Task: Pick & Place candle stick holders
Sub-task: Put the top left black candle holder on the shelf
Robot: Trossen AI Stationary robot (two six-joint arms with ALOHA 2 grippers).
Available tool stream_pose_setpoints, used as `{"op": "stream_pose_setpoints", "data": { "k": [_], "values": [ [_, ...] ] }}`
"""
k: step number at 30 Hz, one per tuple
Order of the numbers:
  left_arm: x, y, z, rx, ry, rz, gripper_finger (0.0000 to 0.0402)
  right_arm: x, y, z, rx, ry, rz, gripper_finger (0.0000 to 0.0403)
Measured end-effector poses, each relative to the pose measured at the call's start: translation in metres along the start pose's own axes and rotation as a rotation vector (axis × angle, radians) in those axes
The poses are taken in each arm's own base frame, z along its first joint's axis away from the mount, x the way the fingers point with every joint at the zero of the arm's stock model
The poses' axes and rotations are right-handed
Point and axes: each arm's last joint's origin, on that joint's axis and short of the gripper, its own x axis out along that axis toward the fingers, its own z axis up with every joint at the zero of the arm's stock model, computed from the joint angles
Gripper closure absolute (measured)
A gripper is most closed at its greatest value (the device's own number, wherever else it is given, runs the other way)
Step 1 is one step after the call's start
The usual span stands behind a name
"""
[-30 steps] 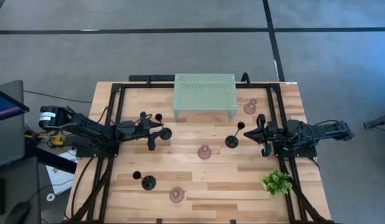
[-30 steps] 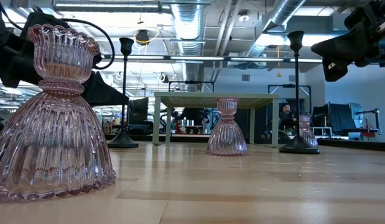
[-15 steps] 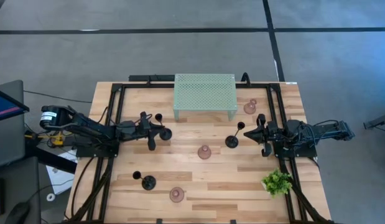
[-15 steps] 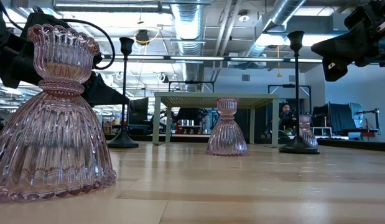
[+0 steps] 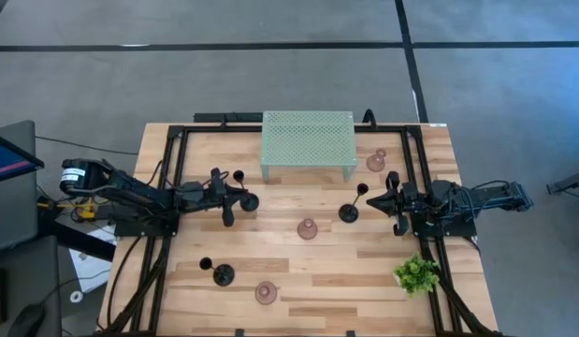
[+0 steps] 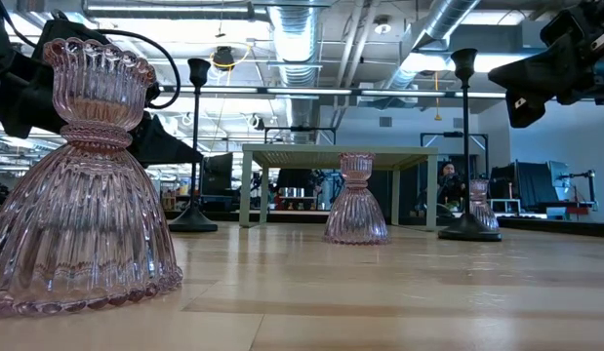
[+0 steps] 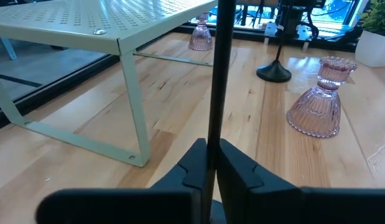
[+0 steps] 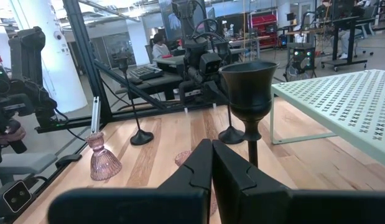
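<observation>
Three slim black holders stand on the table: one (image 5: 244,192) at my left gripper (image 5: 235,195), one (image 5: 354,204) just left of my right gripper (image 5: 381,199), and one (image 5: 217,271) near the front left. Three pink glass holders stand on their wide bases: mid-table (image 5: 308,228), at the front (image 5: 266,292), and at the far right (image 5: 376,159). My left gripper (image 7: 212,158) is shut on a black stem. My right gripper (image 8: 212,155) is shut and empty, and the black holder's cup (image 8: 248,81) is just beyond it. My left gripper pinches the black holder's stem (image 7: 212,134) between its two fingers. The fingers come level from the table's left side and lie across the stem. The holder stands upright with its round base (image 6: 192,223) on the table.
A mint-green mesh shelf (image 5: 308,140) stands at the far middle of the table. A small green plant (image 5: 417,274) sits at the front right. Black frame rails (image 5: 172,187) run along both sides of the table.
</observation>
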Motion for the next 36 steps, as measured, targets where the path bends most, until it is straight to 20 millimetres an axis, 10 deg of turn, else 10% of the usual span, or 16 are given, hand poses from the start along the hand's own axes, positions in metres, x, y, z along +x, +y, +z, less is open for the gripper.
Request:
{"op": "stream_pose_setpoints", "data": {
  "k": [21, 36],
  "values": [
    [0.002, 0.000, 0.003, -0.101, -0.005, 0.006, 0.0389, 0.000, 0.000, 0.000, 0.000, 0.000, 0.000, 0.0403],
    [0.034, -0.012, 0.050, -0.080, 0.187, 0.012, 0.0389, 0.000, 0.000, 0.000, 0.000, 0.001, 0.000, 0.0403]
  ]
}}
